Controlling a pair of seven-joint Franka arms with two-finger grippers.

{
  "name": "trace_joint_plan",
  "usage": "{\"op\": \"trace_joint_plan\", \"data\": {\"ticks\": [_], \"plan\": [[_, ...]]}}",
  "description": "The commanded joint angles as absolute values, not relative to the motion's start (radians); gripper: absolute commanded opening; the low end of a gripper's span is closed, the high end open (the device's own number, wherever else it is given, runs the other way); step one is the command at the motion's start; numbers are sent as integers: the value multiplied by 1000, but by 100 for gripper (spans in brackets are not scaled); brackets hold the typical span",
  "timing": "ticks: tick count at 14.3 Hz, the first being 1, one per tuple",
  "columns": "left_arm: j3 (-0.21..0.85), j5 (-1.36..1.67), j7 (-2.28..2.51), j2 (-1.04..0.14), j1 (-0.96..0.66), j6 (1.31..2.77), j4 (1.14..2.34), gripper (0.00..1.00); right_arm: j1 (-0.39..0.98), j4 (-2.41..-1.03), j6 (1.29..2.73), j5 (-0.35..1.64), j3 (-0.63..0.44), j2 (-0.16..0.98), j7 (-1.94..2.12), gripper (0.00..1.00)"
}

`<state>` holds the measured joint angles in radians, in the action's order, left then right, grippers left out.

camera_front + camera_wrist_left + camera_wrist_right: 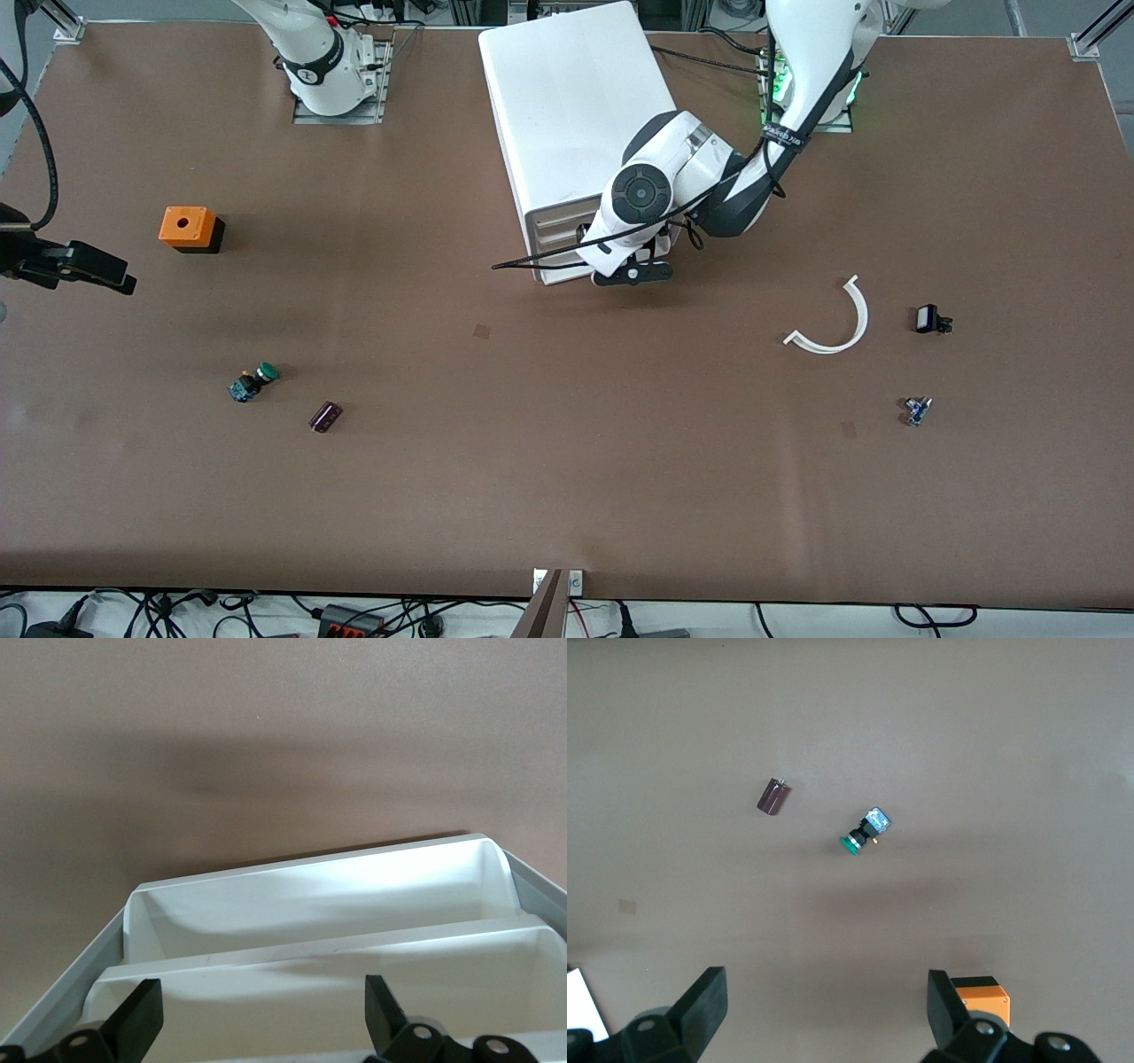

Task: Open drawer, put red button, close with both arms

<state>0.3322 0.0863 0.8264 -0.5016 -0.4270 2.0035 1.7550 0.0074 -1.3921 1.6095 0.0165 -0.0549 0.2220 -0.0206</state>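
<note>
Brown table, shallow white drawer under left tool

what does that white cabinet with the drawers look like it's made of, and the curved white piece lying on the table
The cabinet looks like smooth moulded plastic: uniform white, rounded corners, a soft sheen on top. Its drawers seem to be thin plastic too, glossy, with light glowing through the walls in the left wrist view. The curved white piece looks like matte rigid plastic, a thin arc holding its shape; it could be printed, but that cannot be told.

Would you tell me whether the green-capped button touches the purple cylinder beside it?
Apart: the right wrist view shows bare table between the green-capped button and the purple cylinder.
</note>
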Motion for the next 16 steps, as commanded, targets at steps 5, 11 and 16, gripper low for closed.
{"op": "trace_joint_plan", "data": {"ticks": [5,11,16], "plan": [[324,60,833,-472,-336,1916,1636,100,-8,-1629,1696,-38,-32,52,32,100],[322,-113,628,-428,-123,1766,1497,100,-11,-1816,1792,-38,-32,-67,28,100],[319,-114,294,-399,46,1521,1364,100,-11,-1783,1781,-34,-32,-57,20,100]]}}
